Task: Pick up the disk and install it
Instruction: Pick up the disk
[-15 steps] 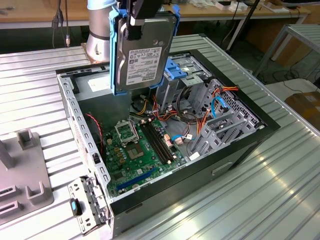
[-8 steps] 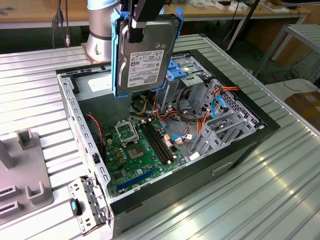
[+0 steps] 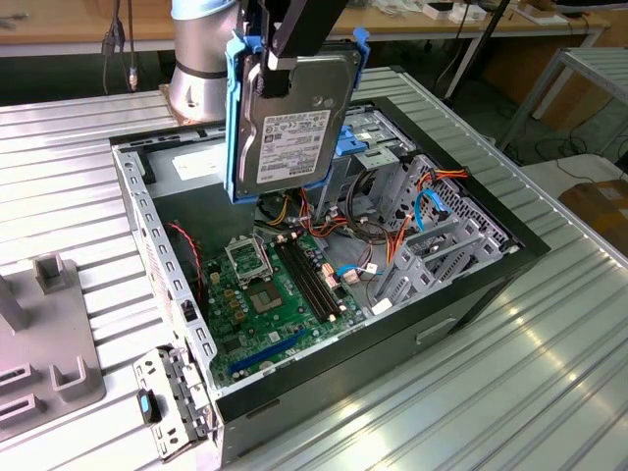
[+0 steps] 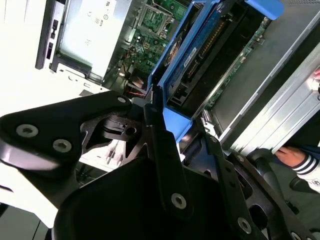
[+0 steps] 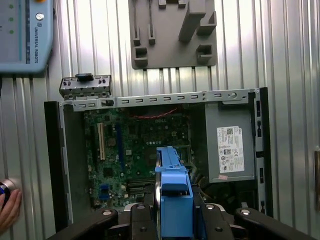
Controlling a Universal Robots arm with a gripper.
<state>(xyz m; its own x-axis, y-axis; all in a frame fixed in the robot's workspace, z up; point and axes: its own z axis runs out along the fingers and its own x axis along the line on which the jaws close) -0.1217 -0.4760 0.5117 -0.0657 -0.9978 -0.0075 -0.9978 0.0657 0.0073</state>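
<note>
The disk (image 3: 294,118), a silver-grey drive with a white label in blue carrier rails, hangs upright in the air above the open computer case (image 3: 491,285). My gripper (image 3: 276,61) is shut on its top edge, one black finger lying over the labelled face. In the first wrist view the disk (image 5: 175,192) shows edge-on between the fingers (image 5: 140,216), over the green motherboard (image 5: 135,150). The second wrist view shows the disk (image 4: 200,55) held by the gripper (image 4: 185,137). The metal drive bays (image 3: 392,172) lie just behind and below the disk.
A grey power-supply box (image 5: 230,150) sits in one corner of the case. A grey fixture block (image 3: 39,334) stands on the ribbed table at the exterior view's left. A person's hand (image 5: 7,205) rests by the case edge. A pendant (image 5: 25,35) lies nearby.
</note>
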